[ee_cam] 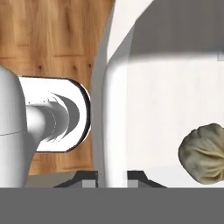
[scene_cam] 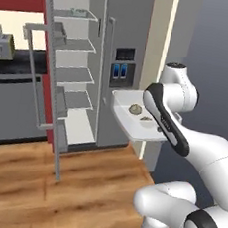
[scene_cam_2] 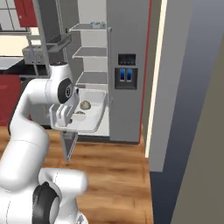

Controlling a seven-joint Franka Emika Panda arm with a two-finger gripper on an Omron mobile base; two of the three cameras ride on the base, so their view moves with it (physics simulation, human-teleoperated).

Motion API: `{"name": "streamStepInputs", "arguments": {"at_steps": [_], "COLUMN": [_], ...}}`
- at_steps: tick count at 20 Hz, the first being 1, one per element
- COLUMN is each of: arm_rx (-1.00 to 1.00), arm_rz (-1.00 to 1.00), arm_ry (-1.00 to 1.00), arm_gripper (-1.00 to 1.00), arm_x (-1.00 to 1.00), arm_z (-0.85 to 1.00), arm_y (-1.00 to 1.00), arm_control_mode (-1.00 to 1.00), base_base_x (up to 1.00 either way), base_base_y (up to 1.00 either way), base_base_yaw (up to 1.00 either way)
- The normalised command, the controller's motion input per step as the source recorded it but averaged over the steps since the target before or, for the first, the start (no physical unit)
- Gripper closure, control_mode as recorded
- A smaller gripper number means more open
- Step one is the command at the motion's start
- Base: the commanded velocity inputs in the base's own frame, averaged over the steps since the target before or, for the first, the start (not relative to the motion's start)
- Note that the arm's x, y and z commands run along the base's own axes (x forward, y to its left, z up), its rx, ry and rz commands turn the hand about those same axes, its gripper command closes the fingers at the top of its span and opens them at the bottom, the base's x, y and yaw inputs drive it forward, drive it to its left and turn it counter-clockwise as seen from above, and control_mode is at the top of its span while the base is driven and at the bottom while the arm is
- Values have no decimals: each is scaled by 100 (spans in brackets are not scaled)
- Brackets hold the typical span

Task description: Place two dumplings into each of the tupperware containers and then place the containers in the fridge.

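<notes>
My gripper (ee_cam: 112, 177) is shut on the near rim of the larger white tupperware container (scene_cam: 123, 103), which I hold level in the air in front of the fridge (scene_cam: 124, 32). Two dumplings, olive-tan, lie inside: one round (scene_cam: 135, 109), one lower beside it (scene_cam: 146, 119). In the right base view the hand (scene_cam_2: 61, 115) grips the container (scene_cam_2: 97, 109) at its near-left edge, with the dumplings (scene_cam_2: 85, 104) near it. The hand view shows the white wall (ee_cam: 114, 109) between my fingertips and one dumpling (ee_cam: 204, 153). The fridge's left door (scene_cam: 52, 79) stands open, showing grey shelves (scene_cam: 73, 74). A small pale thing (scene_cam: 79, 12) sits on the top shelf.
The open door's shelves and bar (scene_cam: 33, 72) jut toward me on the left. A dark counter with a toaster (scene_cam: 1, 45) lies far left, red cabinets (scene_cam_2: 25, 11) above. A beige wall edge (scene_cam_2: 155, 87) stands right of the fridge. Wooden floor (scene_cam: 52, 194) spreads below.
</notes>
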Motion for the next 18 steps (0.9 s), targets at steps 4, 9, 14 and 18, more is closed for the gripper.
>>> {"name": "streamStepInputs", "arguments": {"at_steps": [4, 9, 14, 18], "arm_rx": [0, 0, 0, 0], "arm_rz": [0, 0, 0, 0], "arm_ry": [0, 0, 0, 0], "arm_gripper": [100, 100, 100, 100], "arm_x": [0, 0, 0, 0], "arm_z": [0, 0, 0, 0], "arm_y": [0, 0, 0, 0], "arm_control_mode": [100, 100, 100, 100], "base_base_x": [91, 89, 66, 62], "base_base_y": [-4, -4, -16, -5], "base_base_yaw": [14, 13, 10, 1]}}
